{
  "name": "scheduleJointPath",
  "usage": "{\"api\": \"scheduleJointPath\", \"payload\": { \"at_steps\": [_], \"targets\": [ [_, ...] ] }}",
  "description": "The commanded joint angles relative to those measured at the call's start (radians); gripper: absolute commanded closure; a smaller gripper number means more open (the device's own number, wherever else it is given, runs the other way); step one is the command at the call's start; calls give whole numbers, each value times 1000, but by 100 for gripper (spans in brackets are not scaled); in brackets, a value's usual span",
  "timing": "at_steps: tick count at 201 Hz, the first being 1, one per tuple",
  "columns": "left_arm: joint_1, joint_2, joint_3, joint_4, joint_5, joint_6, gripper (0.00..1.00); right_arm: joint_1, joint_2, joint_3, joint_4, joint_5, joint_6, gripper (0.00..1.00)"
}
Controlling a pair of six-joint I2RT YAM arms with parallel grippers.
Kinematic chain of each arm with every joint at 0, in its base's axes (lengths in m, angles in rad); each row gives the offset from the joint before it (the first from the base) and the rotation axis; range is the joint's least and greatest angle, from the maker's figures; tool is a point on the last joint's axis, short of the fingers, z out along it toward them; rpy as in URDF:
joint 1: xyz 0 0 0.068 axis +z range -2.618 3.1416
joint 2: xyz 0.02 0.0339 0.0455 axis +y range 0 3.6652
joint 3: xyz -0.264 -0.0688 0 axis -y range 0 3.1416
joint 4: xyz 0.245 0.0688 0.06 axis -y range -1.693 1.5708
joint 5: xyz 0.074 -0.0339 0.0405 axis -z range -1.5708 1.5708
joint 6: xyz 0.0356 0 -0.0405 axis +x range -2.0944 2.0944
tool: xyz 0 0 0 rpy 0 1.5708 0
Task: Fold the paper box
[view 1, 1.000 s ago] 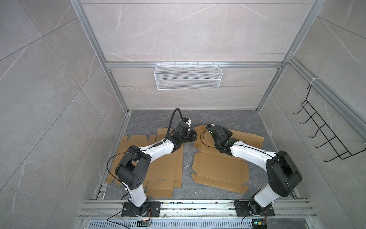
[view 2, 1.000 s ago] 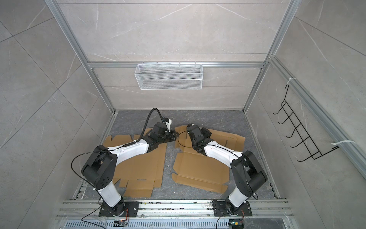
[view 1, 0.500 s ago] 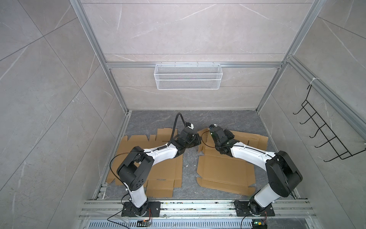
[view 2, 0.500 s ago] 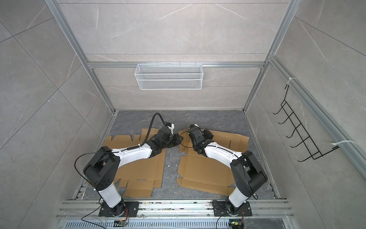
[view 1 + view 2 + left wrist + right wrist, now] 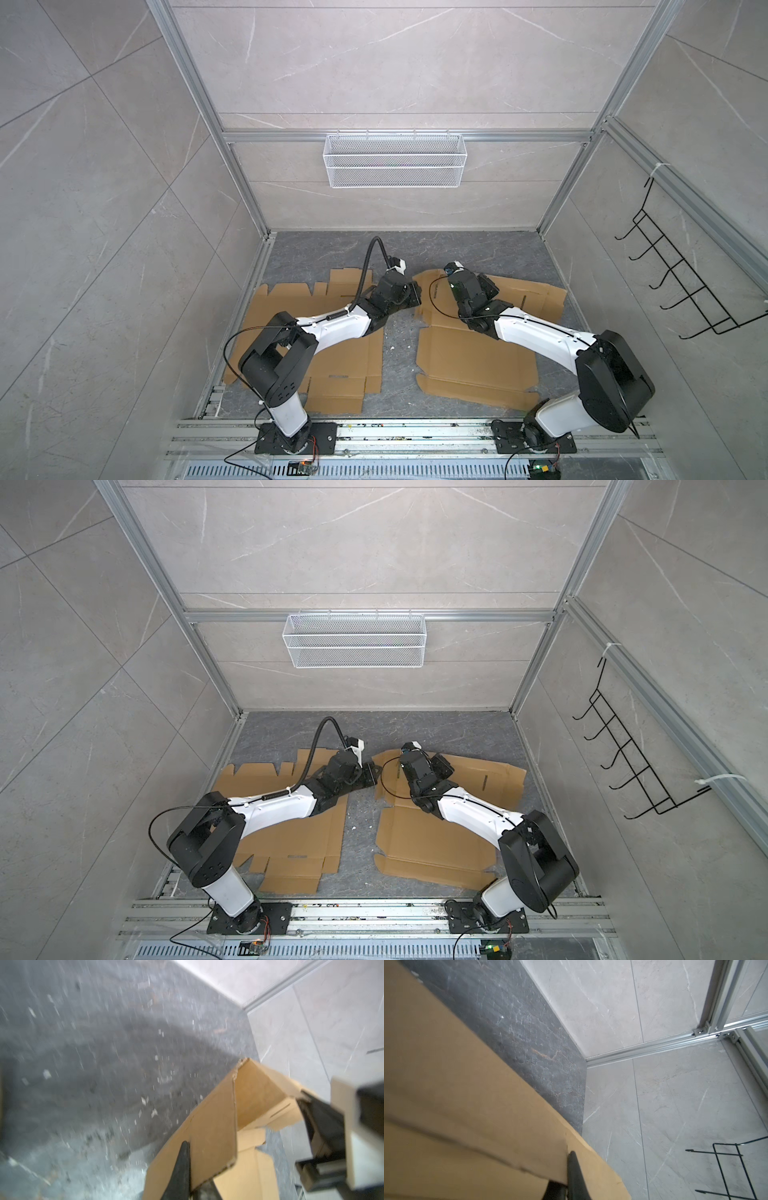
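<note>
I see the paper box (image 5: 469,361) as a flat brown sheet on the right half of the grey floor (image 5: 457,253), with its far flaps raised off the floor. My left gripper (image 5: 413,296) reaches across the middle and is closed on the far left corner flap. My right gripper (image 5: 488,286) is clamped on the far edge just beside it. A second cardboard sheet (image 5: 332,370) lies flat along the floor's left edge. A wire basket (image 5: 395,164) hangs on the back wall.

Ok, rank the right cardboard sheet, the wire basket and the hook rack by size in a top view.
1. right cardboard sheet
2. hook rack
3. wire basket
Rack versus basket unsure: wider span, but thin wire.
</note>
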Motion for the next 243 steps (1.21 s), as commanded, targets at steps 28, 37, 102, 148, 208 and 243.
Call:
{"api": "scheduleJointPath", "payload": {
  "at_steps": [28, 37, 102, 148, 208, 243],
  "targets": [
    [69, 69, 235, -42, 63, 205, 96, 2, 119, 67, 494, 140, -248, 100],
    [77, 83, 227, -24, 65, 220, 96, 1, 139, 54, 595, 155, -286, 100],
    [94, 161, 134, 114, 102, 147, 94, 74, 342, -71, 1272, 267, -640, 100],
    [72, 138, 76, 117, 90, 140, 92, 100, 388, -153, 1378, 310, -683, 100],
    [70, 104, 17, 120, 105, 123, 91, 143, 256, -242, 817, 358, -235, 100],
    [63, 76, 81, 21, 133, 116, 91, 142, 235, -233, 695, 360, -144, 100]
  ]
}}
